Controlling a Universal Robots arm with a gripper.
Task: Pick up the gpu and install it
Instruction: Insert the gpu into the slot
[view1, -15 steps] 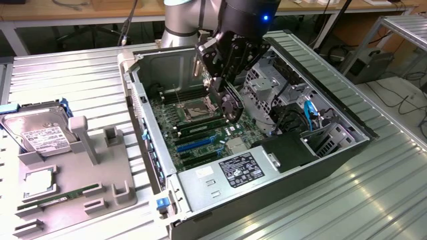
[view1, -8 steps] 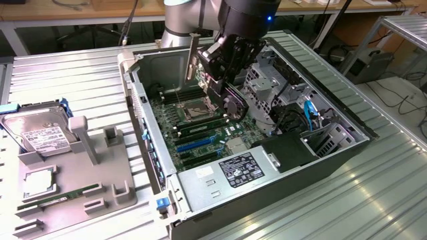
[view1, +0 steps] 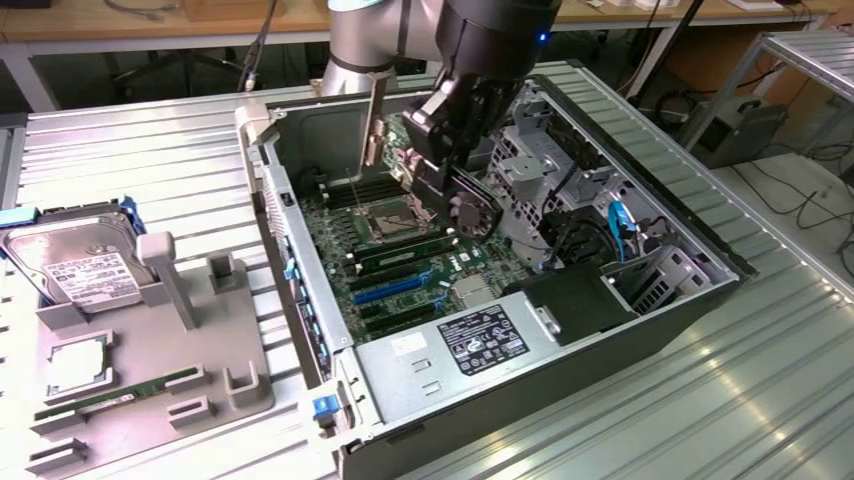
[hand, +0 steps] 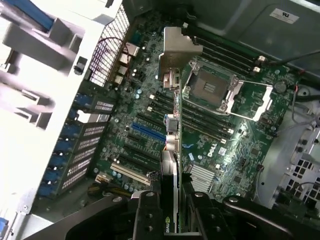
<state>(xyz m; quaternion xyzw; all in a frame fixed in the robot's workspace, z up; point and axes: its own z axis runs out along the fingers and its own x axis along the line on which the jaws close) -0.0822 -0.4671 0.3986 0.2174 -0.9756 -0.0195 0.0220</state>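
Observation:
The gpu, a slim black card, hangs tilted inside the open computer case, above the motherboard. Its silvery bracket points toward the case's rear wall. My gripper is shut on the card's upper edge. In the wrist view the gpu runs edge-on away from my gripper, and its bracket is at the far end. The card hovers over the motherboard, not in line with the blue expansion slot and apart from it.
The power supply and drive cage crowd the case around the board. The CPU socket lies beside the card. At the exterior view's left, a grey fixture holds a hard drive, a green RAM stick and a CPU.

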